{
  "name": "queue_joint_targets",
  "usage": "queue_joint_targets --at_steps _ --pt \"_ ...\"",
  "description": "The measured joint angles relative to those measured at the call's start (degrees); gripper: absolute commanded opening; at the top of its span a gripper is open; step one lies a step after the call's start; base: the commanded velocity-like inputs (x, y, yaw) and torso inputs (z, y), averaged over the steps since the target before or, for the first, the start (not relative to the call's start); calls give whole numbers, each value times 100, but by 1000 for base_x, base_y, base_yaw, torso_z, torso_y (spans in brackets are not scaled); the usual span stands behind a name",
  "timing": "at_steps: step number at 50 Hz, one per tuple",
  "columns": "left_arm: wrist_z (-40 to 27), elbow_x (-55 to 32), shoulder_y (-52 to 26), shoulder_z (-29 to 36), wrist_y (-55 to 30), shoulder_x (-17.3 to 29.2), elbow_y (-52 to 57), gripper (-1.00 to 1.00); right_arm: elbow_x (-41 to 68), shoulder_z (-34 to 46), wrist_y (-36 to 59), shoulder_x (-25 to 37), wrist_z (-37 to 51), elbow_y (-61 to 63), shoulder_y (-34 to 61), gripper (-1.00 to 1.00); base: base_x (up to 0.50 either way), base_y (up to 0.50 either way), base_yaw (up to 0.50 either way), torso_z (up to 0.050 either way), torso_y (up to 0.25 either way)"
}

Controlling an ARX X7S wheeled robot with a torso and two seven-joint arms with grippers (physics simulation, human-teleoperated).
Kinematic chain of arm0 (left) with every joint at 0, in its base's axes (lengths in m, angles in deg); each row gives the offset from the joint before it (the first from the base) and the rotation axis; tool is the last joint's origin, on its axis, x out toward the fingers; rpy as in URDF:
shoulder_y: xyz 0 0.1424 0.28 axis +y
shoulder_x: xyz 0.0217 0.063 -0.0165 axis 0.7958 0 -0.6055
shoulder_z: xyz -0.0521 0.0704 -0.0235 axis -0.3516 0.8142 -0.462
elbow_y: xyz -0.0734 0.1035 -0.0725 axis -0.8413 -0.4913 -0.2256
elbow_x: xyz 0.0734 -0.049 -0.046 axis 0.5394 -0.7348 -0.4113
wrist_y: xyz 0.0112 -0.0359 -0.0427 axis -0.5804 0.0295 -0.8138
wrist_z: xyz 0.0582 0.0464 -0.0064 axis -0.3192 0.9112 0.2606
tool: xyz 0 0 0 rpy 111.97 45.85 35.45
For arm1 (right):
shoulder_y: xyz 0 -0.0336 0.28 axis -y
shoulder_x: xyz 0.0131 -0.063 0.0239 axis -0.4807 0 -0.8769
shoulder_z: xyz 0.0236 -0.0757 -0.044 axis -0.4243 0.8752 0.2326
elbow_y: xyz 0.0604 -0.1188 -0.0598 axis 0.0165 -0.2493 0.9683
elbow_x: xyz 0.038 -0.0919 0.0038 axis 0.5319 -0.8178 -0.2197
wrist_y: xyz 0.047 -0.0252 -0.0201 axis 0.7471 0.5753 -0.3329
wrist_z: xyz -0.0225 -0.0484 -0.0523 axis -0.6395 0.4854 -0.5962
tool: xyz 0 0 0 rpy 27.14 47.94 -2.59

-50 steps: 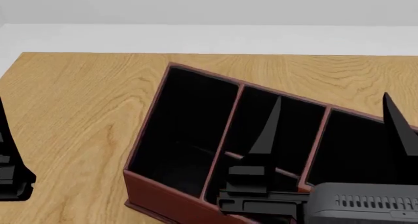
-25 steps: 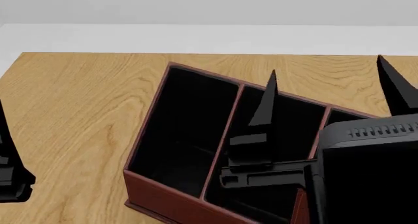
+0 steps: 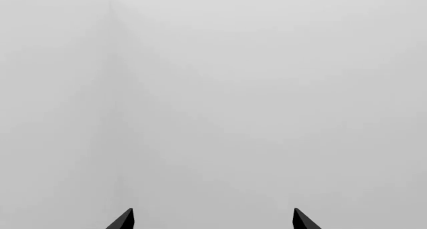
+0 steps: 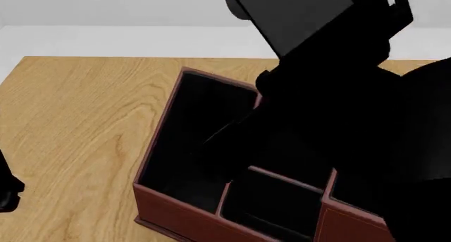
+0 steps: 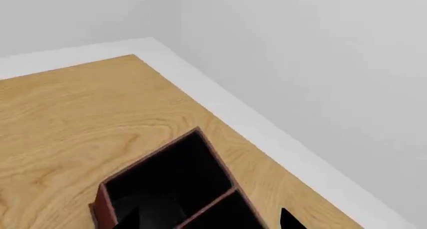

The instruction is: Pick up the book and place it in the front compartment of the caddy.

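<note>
The caddy (image 4: 176, 213) is a reddish-brown box with a black inside and thin dividers, standing on the wooden table (image 4: 77, 120). My right arm (image 4: 338, 94) hangs over it as a large black mass and hides its right half. In the right wrist view one end of the caddy (image 5: 102, 209) lies below my right gripper (image 5: 210, 221), which is open and holds nothing. My left gripper (image 3: 213, 221) is open too, facing only a blank grey wall. The book is out of view in every frame.
A white ledge (image 5: 220, 104) borders the table's far edge, with a grey wall (image 5: 300, 64) behind it. Bare wood lies to the left of the caddy. A small black part of my left gripper (image 4: 6, 186) shows at the head view's left edge.
My right arm has risen and swung up across the caddy, now blocking most of the head view's right side. My left gripper has slipped lower at the left edge.
</note>
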Motion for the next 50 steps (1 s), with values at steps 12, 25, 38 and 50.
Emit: queue_joint_targets --at_steps 12,25,38,50 --pt "-76 -32 -62 21 79 95 39 100 930 910 1493 -711 -653 -1191 893 100 0 0 0 0 0" --pt "-67 111 57 81 295 180 8 100 1349 1630 2273 -1164 -1182 -1571 1114 100 0 0 0 0 0" --pt "-45 253 204 126 492 256 -41 100 1322 2256 2506 -1275 -1643 -1473 1106 100 0 0 0 0 0" --pt "-32 333 279 157 599 287 -78 100 1199 2638 2478 -1373 -1970 -1319 942 100 0 0 0 0 0"
